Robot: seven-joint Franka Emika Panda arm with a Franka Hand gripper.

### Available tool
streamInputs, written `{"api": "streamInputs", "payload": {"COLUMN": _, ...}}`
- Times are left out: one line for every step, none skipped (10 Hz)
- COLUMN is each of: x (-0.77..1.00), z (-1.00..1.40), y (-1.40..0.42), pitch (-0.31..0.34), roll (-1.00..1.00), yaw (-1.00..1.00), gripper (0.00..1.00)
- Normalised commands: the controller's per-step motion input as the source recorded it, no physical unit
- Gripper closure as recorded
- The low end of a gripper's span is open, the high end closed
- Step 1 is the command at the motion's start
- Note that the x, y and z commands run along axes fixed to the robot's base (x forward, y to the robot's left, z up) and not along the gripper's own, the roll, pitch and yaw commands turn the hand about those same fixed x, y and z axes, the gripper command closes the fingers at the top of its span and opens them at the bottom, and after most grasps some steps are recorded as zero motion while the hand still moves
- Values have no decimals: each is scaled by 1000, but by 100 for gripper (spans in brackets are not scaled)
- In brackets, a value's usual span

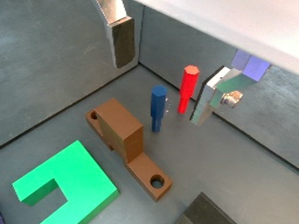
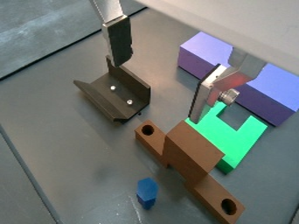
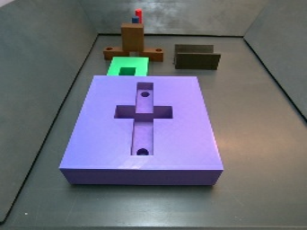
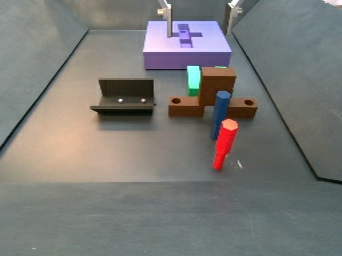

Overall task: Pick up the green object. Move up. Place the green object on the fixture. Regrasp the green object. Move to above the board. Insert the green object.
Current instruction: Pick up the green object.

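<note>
The green object (image 3: 127, 66) lies flat on the floor between the board (image 3: 180, 135) and a brown piece, touching neither gripper finger. It also shows in both wrist views (image 1: 65, 184) (image 2: 230, 136) and, partly hidden behind the brown piece, in a side view (image 4: 194, 78). The fixture (image 4: 124, 97) (image 2: 114, 94) stands apart, with nothing on it. The gripper (image 4: 201, 7) hangs high above the brown piece, only its fingertips showing. It is open in both wrist views (image 1: 166, 70) (image 2: 163, 66), with nothing between the fingers (image 1: 121, 39).
A brown piece with an upright block (image 4: 214, 90) (image 1: 122, 131) stands next to the green object. A blue peg (image 4: 222, 112) and a red peg (image 4: 226, 143) stand upright beyond it. Grey walls enclose the floor.
</note>
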Motion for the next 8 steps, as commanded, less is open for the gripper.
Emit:
{"api": "streamInputs", "payload": {"x": 0, "z": 0, "y": -23, "pitch": 0, "roll": 0, "yaw": 0, "gripper": 0}}
{"api": "streamInputs", "payload": {"x": 43, "z": -57, "y": -14, "pitch": -34, "roll": -53, "yaw": 0, "gripper": 0}}
{"api": "streamInputs", "payload": {"x": 31, "z": -231, "y": -271, "pitch": -109, "roll": -206, "yaw": 23, "gripper": 0}}
{"api": "streamInputs", "payload": {"x": 149, "z": -314, "y": -689, "pitch": -21, "roll": -114, "yaw": 91, "gripper": 0}}
{"api": "streamInputs", "payload": {"x": 160, "z": -389, "y": -931, "pitch": 0, "roll": -16, "yaw": 89, "gripper": 0}}
{"api": "streamInputs", "payload": {"x": 163, "z": -440, "y": -937, "pitch": 0, "roll": -9, "yaw": 69, "gripper": 0}}
{"api": "streamInputs", "payload": {"x": 0, "z": -517, "y": -774, "pitch": -96, "roll": -61, "yaw": 180, "gripper": 0}}
{"api": "streamInputs", "payload": {"x": 0, "z": -591, "y": -697, "pitch": -167, "roll": -31, "yaw": 311, "gripper": 0}}
